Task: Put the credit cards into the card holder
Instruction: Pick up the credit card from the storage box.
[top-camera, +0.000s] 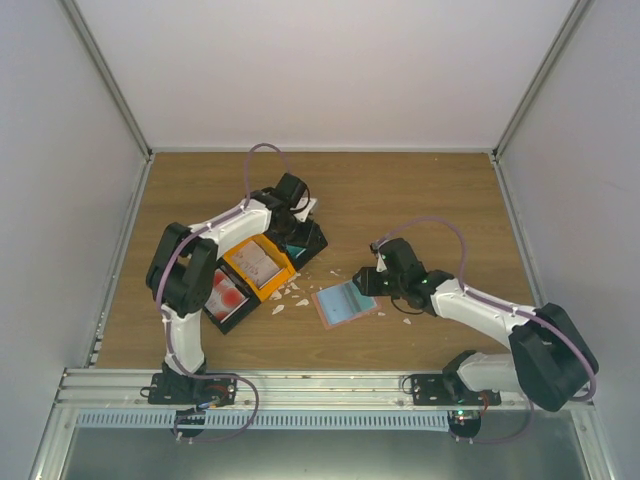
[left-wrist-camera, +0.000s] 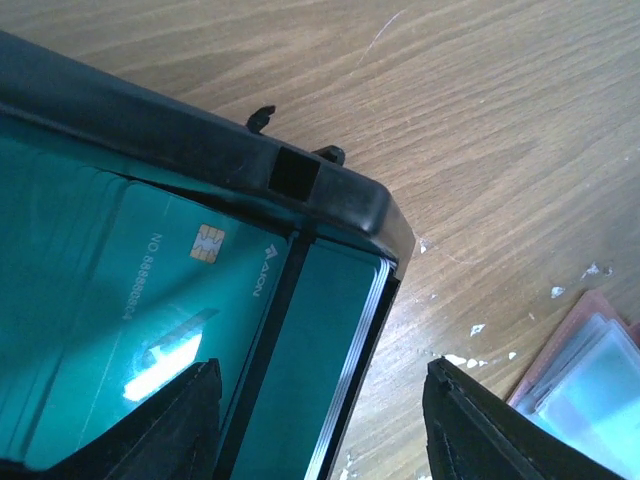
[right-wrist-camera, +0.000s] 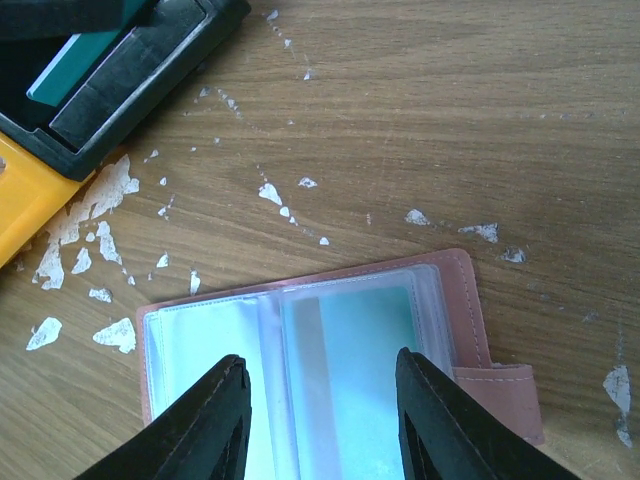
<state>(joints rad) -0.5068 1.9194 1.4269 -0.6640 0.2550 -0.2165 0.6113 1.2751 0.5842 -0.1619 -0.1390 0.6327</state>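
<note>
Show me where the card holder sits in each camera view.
Top external: card holder lies open mid-table, right of the black bin.
Left wrist: card holder, lower right corner.
Right wrist: card holder, bottom centre.
Shared landmark: black bin holding teal cards.

— Could any writing be read?

— Only on the teal card (left-wrist-camera: 150, 300) in the black bin (left-wrist-camera: 330, 195), as the left wrist camera saw it. Left of its gold chip (left-wrist-camera: 208, 241) ran a white line: "NO", then digits, mostly eights, roughly "88888804".

— Any brand?

— Right of the chip stood a small white logo with a word like "AJON". The letters were too small to be sure of.
</note>
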